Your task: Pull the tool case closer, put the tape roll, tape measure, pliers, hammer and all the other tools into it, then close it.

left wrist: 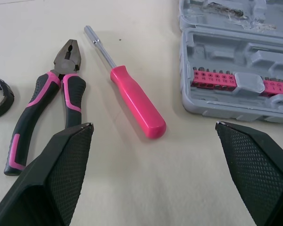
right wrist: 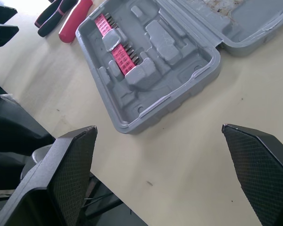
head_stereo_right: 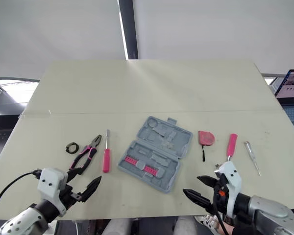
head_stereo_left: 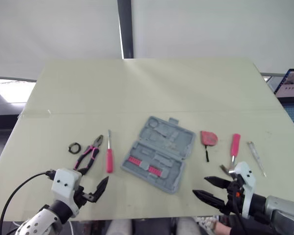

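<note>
The open grey tool case [head_stereo_left: 159, 154] lies mid-table, nearer the near edge, with pink bits in its tray. Toward the left edge lie the pink screwdriver [head_stereo_left: 109, 156], pliers [head_stereo_left: 89, 155] and tape roll [head_stereo_left: 74, 147]. Toward the right edge lie the tape measure [head_stereo_left: 208, 138], hammer [head_stereo_left: 233, 148] and a thin screwdriver [head_stereo_left: 256, 156]. At the near edge, the left gripper [head_stereo_left: 96, 175] and right gripper [head_stereo_left: 200, 186] are spread wide, holding nothing

The grey tool case [head_stereo_left: 159, 159] lies open and diagonal, with pink bits in its near half. On its left are the pink screwdriver [head_stereo_left: 109, 156], pliers [head_stereo_left: 89, 155] and black tape roll [head_stereo_left: 74, 147]. On its right are the red tape measure [head_stereo_left: 208, 138], pink-handled hammer [head_stereo_left: 233, 149] and slim screwdriver [head_stereo_left: 256, 156].
</note>
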